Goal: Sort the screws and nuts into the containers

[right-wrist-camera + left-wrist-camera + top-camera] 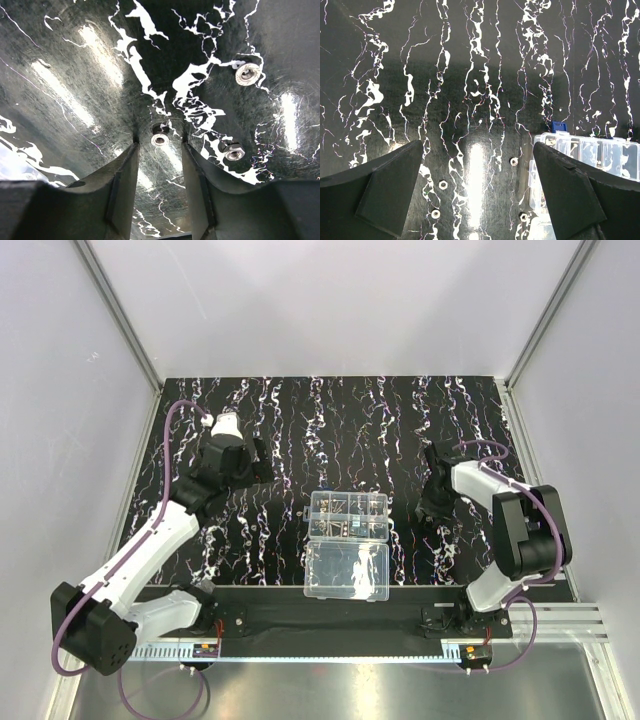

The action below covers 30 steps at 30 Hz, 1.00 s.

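Note:
My right gripper (160, 143) is low on the mat with its jaws partly open, and a small silvery nut (160, 139) lies on the mat between the fingertips with a gap on each side. Two more nuts (248, 74) (234, 151) lie to its right. My left gripper (478, 145) is wide open and empty above the mat, with several nuts (514, 161) (443, 184) (436, 213) below it. The clear organizer box (348, 516) with divided cells sits mid-table, and its corner shows in the left wrist view (600, 150). In the top view the left gripper (262, 462) is left of the box and the right gripper (432, 522) is right of it.
The box's plain clear lid half (347, 571) lies open toward the near edge. The black mat (330, 420) has white-purple streaks. Aluminium frame posts (120, 320) and white walls surround the table. A blue latch (559, 126) sits on the box's edge.

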Each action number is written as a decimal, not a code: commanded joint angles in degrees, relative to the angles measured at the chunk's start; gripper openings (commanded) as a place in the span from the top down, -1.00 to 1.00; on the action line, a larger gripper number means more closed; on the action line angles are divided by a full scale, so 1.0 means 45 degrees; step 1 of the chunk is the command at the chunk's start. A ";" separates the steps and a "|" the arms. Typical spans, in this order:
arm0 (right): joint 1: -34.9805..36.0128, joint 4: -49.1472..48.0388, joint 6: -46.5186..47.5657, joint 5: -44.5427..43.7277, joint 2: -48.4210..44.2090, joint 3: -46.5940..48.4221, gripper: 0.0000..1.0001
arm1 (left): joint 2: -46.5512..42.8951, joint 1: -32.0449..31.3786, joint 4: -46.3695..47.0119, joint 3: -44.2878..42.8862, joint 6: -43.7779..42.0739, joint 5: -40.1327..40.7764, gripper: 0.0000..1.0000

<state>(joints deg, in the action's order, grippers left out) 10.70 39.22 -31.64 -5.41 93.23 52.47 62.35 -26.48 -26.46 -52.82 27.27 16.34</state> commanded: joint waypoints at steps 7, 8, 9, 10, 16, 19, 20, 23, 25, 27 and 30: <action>0.0181 -0.0513 0.0234 -0.0497 0.0863 0.0274 0.13 | -0.0261 0.0162 0.0606 0.0194 -0.0064 -0.0115 -0.98; 0.0181 -0.0532 0.0311 -0.0497 0.0903 0.0332 0.14 | -0.0242 0.0162 0.0625 0.0214 -0.0063 -0.0134 -0.98; 0.0181 -0.0552 0.0351 -0.0516 0.0961 0.0391 0.14 | -0.0242 0.0181 0.0626 0.0214 -0.0082 -0.0173 -0.98; 0.0200 -0.0591 0.0351 -0.0594 0.1039 0.0430 0.15 | -0.0222 0.0181 0.0645 0.0214 -0.0083 -0.0174 -0.98; 0.0181 -0.0610 0.0507 -0.0849 0.1079 0.0509 0.14 | -0.0203 0.0221 0.0665 0.0253 -0.0083 -0.0252 -0.98; 0.0181 -0.0650 0.0507 -0.0829 0.1117 0.0547 0.15 | -0.0183 0.0240 0.0762 0.0272 -0.0063 -0.0310 -0.98; 0.0181 -0.0688 0.0507 -0.0810 0.1118 0.0567 0.15 | -0.0202 0.0259 0.0743 0.0292 -0.0044 -0.0349 -0.98; 0.0200 -0.0689 0.0449 -0.0926 0.1157 0.0664 0.15 | -0.0203 0.0279 0.0743 0.0311 -0.0063 -0.0388 -0.98; 0.0181 -0.0650 0.0410 -0.0985 0.1196 0.0684 0.15 | -0.0222 0.0259 0.0743 0.0292 -0.0063 -0.0369 -0.98; 0.0200 -0.0572 0.0332 -0.1199 0.1215 0.0742 0.18 | -0.0261 0.0279 0.0762 0.0311 -0.0063 -0.0369 -0.98; 0.0181 -0.0552 0.0214 -0.1317 0.1177 0.0724 0.21 | -0.0261 0.0279 0.0801 0.0331 -0.0044 -0.0447 -0.98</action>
<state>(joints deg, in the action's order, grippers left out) 11.18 40.32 -29.93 -6.00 96.31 55.83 62.35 -25.54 -25.98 -51.90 27.27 15.22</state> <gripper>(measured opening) 0.401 0.988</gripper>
